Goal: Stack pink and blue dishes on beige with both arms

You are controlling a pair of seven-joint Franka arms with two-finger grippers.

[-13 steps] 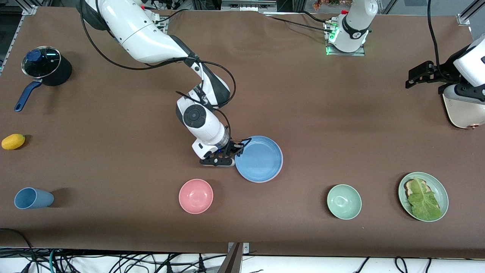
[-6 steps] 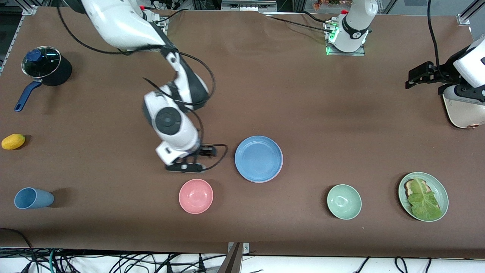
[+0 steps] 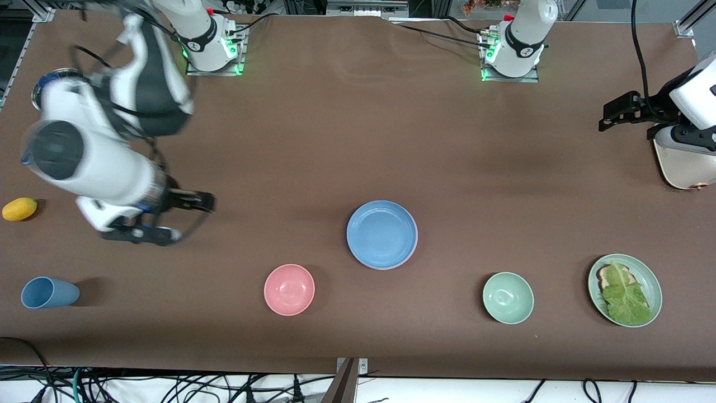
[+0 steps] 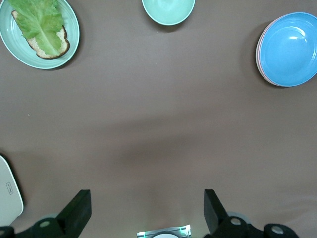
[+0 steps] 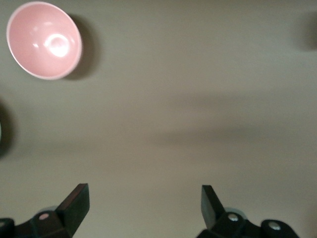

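The blue dish (image 3: 382, 234) lies at the table's middle on top of a stack. A thin pale pink rim of the pink dish (image 4: 258, 50) shows under it. The beige dish is hidden. My right gripper (image 3: 192, 219) hangs open and empty over bare table toward the right arm's end, well away from the stack. In the right wrist view the right gripper (image 5: 144, 192) has only brown table between its jaws. My left gripper (image 3: 608, 116) waits open and empty at the left arm's end. The left wrist view shows the left gripper (image 4: 147, 198) over bare table.
A pink bowl (image 3: 289, 289) and a green bowl (image 3: 508, 298) stand nearer to the front camera than the stack. A green plate (image 3: 658, 291) holds toast and lettuce. A blue cup (image 3: 47, 293) and a yellow fruit (image 3: 19, 209) lie toward the right arm's end. A cream object (image 3: 679, 168) lies under the left arm.
My right gripper opened at the blue dish's edge, let it go, then swung away toward the right arm's end of the table. The left arm has not moved.
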